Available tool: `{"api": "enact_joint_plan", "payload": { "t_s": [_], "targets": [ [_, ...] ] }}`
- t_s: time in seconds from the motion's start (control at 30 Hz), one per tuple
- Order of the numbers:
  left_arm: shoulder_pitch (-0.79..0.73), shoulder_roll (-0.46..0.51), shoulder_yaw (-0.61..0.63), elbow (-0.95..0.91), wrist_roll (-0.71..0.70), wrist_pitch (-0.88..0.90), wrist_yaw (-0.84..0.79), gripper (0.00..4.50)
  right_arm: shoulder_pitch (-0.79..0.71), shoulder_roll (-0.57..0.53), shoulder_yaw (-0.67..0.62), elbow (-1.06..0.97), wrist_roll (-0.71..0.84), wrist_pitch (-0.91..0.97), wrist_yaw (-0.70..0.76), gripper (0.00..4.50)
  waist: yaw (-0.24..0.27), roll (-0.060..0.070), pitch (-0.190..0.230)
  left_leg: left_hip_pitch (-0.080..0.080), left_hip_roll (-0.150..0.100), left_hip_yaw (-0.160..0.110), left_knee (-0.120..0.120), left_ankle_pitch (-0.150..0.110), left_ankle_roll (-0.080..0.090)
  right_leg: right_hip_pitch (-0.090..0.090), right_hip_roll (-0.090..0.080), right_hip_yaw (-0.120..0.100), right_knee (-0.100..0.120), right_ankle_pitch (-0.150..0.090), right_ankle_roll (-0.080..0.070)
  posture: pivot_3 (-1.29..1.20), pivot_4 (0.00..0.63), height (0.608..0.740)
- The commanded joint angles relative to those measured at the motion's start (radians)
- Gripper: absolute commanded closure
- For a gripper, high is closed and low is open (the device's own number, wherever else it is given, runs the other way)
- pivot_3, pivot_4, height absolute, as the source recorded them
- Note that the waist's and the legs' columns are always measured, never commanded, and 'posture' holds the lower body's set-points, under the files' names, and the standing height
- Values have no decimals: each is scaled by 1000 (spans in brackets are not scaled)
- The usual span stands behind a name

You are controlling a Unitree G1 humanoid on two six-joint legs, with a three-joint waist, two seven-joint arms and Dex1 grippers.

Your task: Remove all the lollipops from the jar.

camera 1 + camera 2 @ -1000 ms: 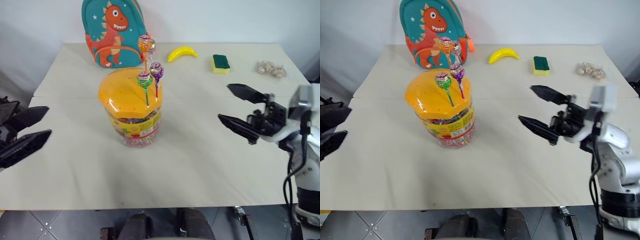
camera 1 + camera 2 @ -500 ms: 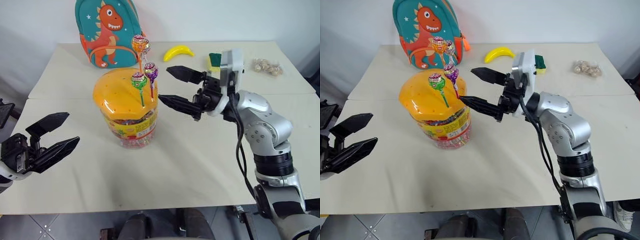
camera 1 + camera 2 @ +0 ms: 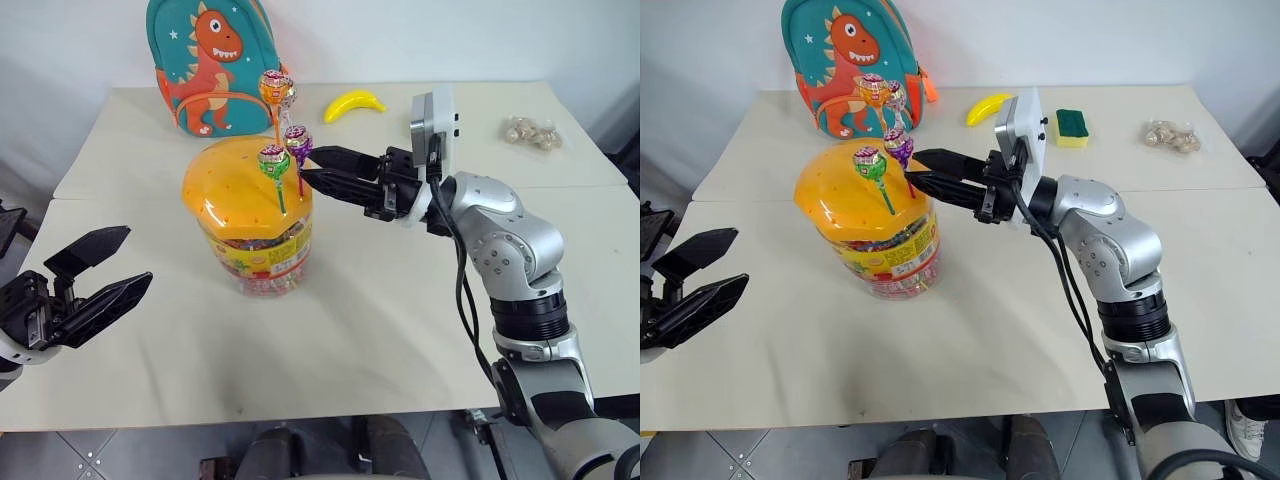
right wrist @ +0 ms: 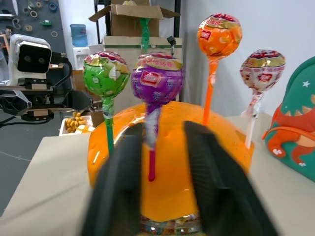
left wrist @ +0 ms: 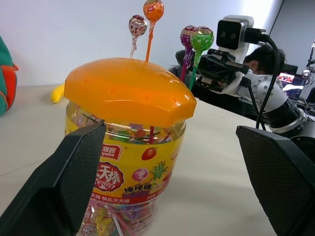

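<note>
While the large clear plastic jar with the orange domed lid (image 3: 250, 215) stands mid-counter (image 3: 400, 330), we see the right pincer (image 3: 305, 168) at its three o'clock, closed to a narrow gap around the purple lollipop's stick (image 4: 152, 147). The left pincer (image 3: 138, 262), at eight o'clock, gapes empty.

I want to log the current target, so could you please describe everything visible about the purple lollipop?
The purple lollipop has a round head in shiny purple foil with a red label, on a thin pink-red stick. It stands upright in a hole of the jar's orange lid, beside the green lollipop. The right gripper has its black fingers on either side of the stick, just below the head.
</note>
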Motion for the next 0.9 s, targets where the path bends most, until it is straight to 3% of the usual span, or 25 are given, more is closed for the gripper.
{"api": "enact_joint_plan", "payload": {
  "t_s": [0.03, 0.27, 0.4, 0.47, 0.67, 0.77, 0.9],
  "targets": [
    [0, -1, 22, -34, -18, -25, -1, 0, -19, 11, -22, -29, 12, 5, 5, 4423, 1, 0, 0, 0, 0, 0, 0, 0, 0, 0, 0, 0, 0, 0, 0, 0, 150, 740],
    [-10, -1, 11, -21, -10, -38, -4, 0, 6, 37, -71, -58, 91, 5, 50, 4423, 0, 0, 0, 0, 0, 0, 0, 0, 0, 0, 0, 0, 0, 0, 0, 0, 150, 740],
    [-28, -4, -9, -8, -1, -47, -2, 0, 22, 134, -233, -47, 259, -20, -40, 4423, 1, 0, 0, 0, 0, 0, -1, 0, 0, 0, 0, 0, 0, 0, 0, 0, 150, 740],
    [-37, -4, -21, -4, 4, -48, -2, 0, 18, 133, -284, -38, 266, -38, -73, 4423, 2, 0, 0, 0, 0, 0, -1, 0, 0, 0, 0, 0, 0, 0, 0, 0, 150, 740],
    [-30, 23, -54, -11, 60, -69, -50, 0, 101, -234, -342, 30, 116, 35, -21, 4423, 5, 0, 0, 0, -2, 0, -1, -1, 2, 0, -1, 0, -1, 0, 0, 0, 150, 740],
    [-10, 48, -88, -17, 116, -85, -111, 0, 275, -500, -256, 92, -84, 27, 82, 4423, 5, 0, 0, -1, -1, 1, -3, -1, 2, 0, -1, 0, -4, 0, 0, 0, 150, 740],
    [-17, 54, -134, -2, 176, -129, -169, 0, 451, -646, -159, 161, -240, -34, 172, 4423, 6, 0, 0, -1, 0, 3, -3, -1, 2, 1, 0, -1, -6, 0, 0, 0, 150, 740]
  ]
}}
